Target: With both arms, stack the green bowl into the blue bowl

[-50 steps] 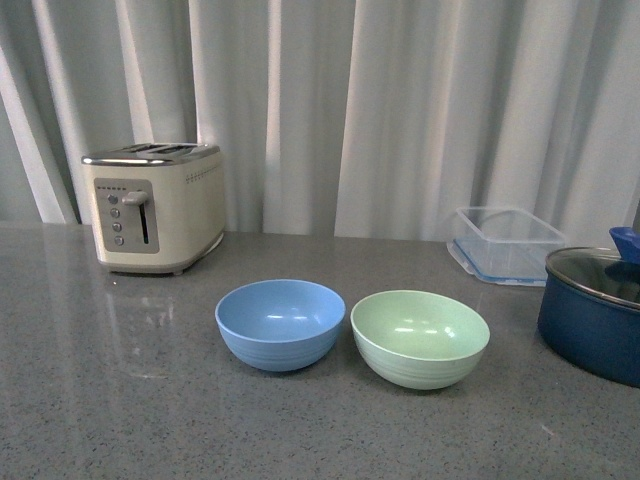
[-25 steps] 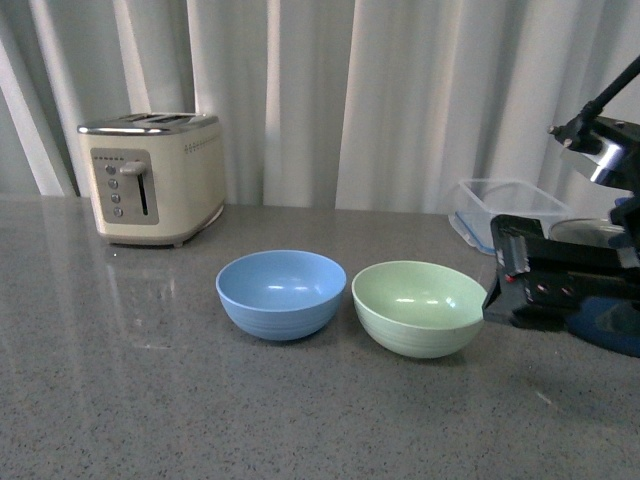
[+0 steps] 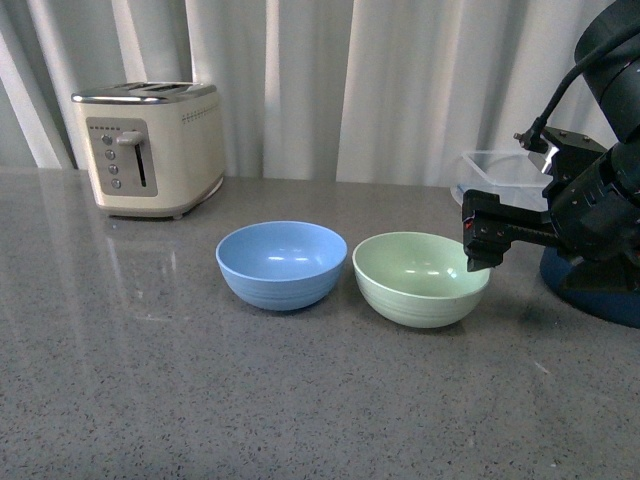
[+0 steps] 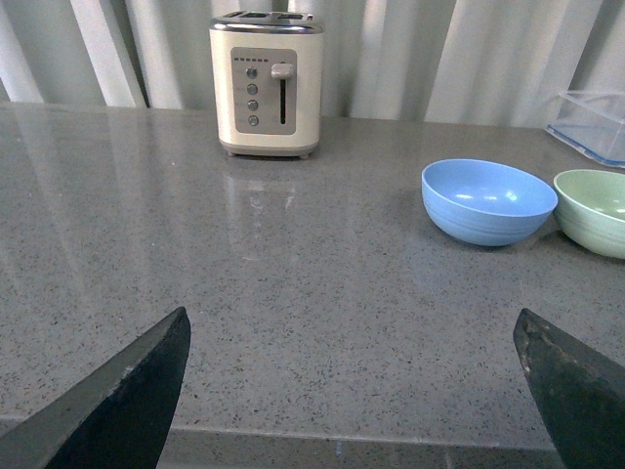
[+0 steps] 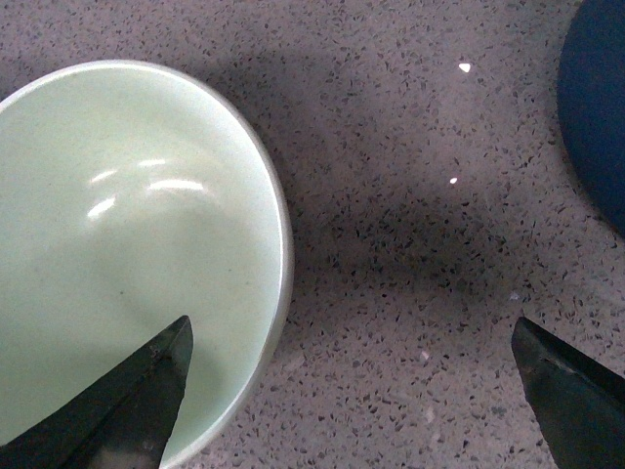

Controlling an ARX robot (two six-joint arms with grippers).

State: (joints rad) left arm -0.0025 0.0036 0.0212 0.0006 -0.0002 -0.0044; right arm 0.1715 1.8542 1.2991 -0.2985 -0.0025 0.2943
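The green bowl (image 3: 421, 277) stands on the grey counter, right of the blue bowl (image 3: 281, 264); the two sit close together, side by side. My right gripper (image 3: 482, 245) is open and hangs just above the green bowl's right rim. In the right wrist view its jaws stand wide apart, one finger (image 5: 127, 401) over the green bowl (image 5: 117, 254) and the other outside it. My left gripper (image 4: 352, 381) is open and empty, low over the counter's front edge, far from the blue bowl (image 4: 488, 200) and the green bowl (image 4: 596, 210). The left arm is out of the front view.
A cream toaster (image 3: 150, 147) stands at the back left. A clear plastic container (image 3: 505, 175) sits at the back right behind my right arm. A dark navy pot (image 3: 600, 290) stands right of the green bowl, also in the right wrist view (image 5: 598, 107).
My right arm has come in from the right and now hangs over the green bowl's right rim. The front view has tilted, so the bowls sit higher in it.
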